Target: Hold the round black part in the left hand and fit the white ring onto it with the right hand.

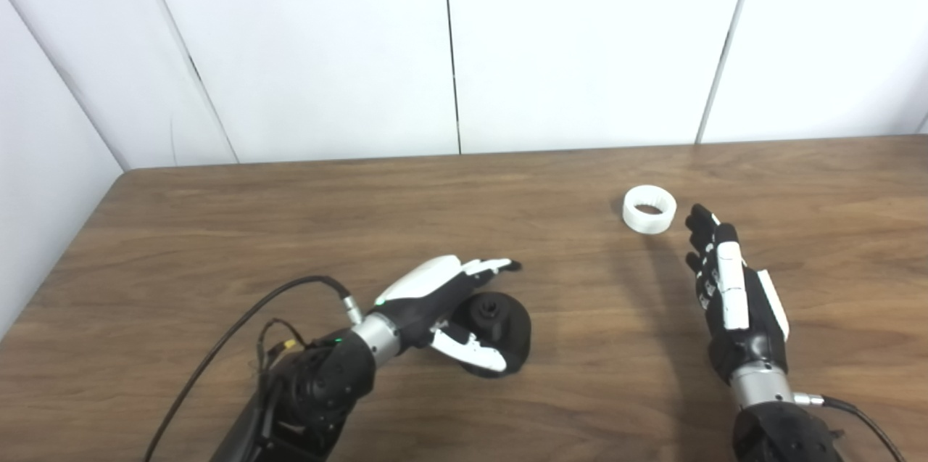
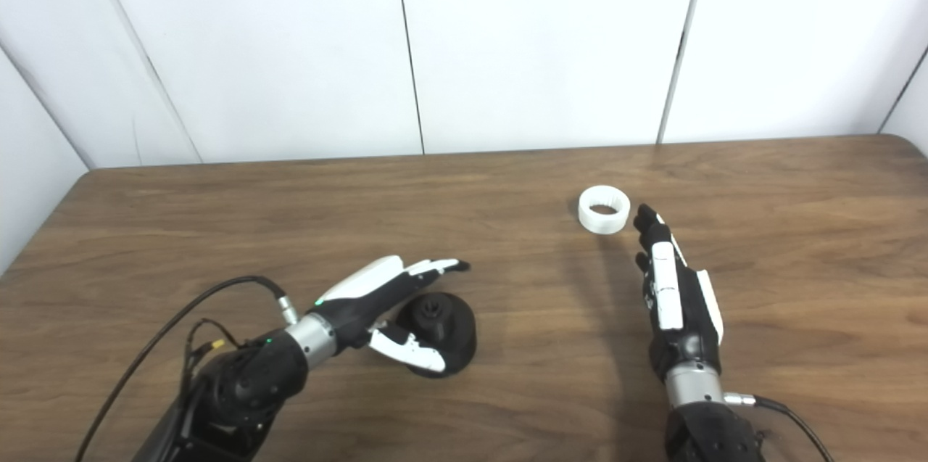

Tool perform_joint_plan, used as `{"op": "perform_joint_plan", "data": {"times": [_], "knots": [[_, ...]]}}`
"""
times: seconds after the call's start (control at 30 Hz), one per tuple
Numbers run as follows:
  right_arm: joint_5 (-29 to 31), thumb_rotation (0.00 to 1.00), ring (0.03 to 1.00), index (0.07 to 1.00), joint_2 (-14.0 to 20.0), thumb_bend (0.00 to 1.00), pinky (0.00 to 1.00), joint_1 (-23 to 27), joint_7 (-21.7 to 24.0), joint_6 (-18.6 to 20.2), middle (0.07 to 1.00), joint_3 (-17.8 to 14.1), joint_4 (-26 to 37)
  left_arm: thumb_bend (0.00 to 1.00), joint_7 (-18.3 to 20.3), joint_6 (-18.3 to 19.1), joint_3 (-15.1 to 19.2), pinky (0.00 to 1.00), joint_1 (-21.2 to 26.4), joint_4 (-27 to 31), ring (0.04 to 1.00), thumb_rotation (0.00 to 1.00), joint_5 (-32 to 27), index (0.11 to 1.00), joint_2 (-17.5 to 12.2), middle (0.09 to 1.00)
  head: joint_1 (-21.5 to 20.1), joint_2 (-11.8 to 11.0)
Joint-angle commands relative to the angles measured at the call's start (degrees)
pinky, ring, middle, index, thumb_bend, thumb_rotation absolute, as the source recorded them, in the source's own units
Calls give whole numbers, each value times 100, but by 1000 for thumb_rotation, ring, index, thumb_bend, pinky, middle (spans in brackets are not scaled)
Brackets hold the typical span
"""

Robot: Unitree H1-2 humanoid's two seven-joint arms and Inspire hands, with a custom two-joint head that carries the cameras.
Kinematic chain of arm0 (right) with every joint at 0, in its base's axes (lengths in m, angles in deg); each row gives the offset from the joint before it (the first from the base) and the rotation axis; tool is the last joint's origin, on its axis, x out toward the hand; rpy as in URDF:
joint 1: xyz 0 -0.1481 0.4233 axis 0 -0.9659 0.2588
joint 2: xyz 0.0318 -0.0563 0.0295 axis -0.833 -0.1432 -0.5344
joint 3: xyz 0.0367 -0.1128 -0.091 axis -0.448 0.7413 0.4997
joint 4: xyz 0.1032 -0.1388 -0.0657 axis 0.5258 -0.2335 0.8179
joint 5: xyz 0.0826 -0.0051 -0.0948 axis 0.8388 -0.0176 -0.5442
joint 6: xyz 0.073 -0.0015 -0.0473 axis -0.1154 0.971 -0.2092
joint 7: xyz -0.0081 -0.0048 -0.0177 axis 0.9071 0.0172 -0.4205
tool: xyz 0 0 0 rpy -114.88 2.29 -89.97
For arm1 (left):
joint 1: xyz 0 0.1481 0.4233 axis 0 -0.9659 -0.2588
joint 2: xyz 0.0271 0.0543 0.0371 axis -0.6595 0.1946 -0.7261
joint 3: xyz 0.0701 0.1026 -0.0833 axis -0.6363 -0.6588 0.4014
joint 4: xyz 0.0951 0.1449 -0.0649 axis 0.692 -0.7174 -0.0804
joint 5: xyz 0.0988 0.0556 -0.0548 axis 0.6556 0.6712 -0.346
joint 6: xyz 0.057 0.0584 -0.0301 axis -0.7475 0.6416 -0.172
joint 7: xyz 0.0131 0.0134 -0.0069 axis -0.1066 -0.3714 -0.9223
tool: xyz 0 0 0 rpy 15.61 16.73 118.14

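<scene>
Nearest, at the lower left, the left hand (image 1: 442,306) lies low over the wooden table (image 1: 217,230) with its fingers (image 1: 493,266) stretched out above the round black part (image 1: 496,331) and its thumb curved along the part's near side; the fingers are apart, cupped around the part rather than clamped on it, and whether they touch it cannot be told; the part sits on the table top with its hub facing up; at the lower right, the right hand (image 2: 674,295) is spread and empty, fingers straight and pointing away toward the wall; just beyond its fingertips, close but apart, the white ring (image 2: 604,209) rests flat on the table; farthest back stand the white wall panels (image 1: 580,41).
</scene>
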Motion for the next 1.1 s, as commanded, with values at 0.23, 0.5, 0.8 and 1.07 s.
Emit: {"op": "perform_joint_plan", "data": {"times": [0.23, 0.5, 0.8, 1.07], "knots": [[-30, 1000, 981, 929, 45, 594, 974, 190, 32, -46, 940, 11, 92, 1000, 20, 232, 277, 968, 241, 468, 1000, 355, -210, 985, -233, 992, 27, 21], [-38, 1000, 980, 934, 75, 591, 969, 185, 51, -1, 944, 20, 122, 1000, 107, 243, 247, 962, 207, 512, 1000, 366, -114, 963, -435, 999, 46, 66], [-18, 1000, 977, 922, 66, 593, 969, 206, 28, 82, 938, -12, 169, 1000, 472, 480, 34, 969, 203, 542, 1000, 394, -100, 953, -598, 1000, 63, 123], [-16, 1000, 986, 933, 109, 605, 983, 204, 65, 112, 941, -1, 167, 1000, 518, 511, -80, 967, 177, 498, 1000, 389, -40, 939, -665, 1000, 56, 158]]}}
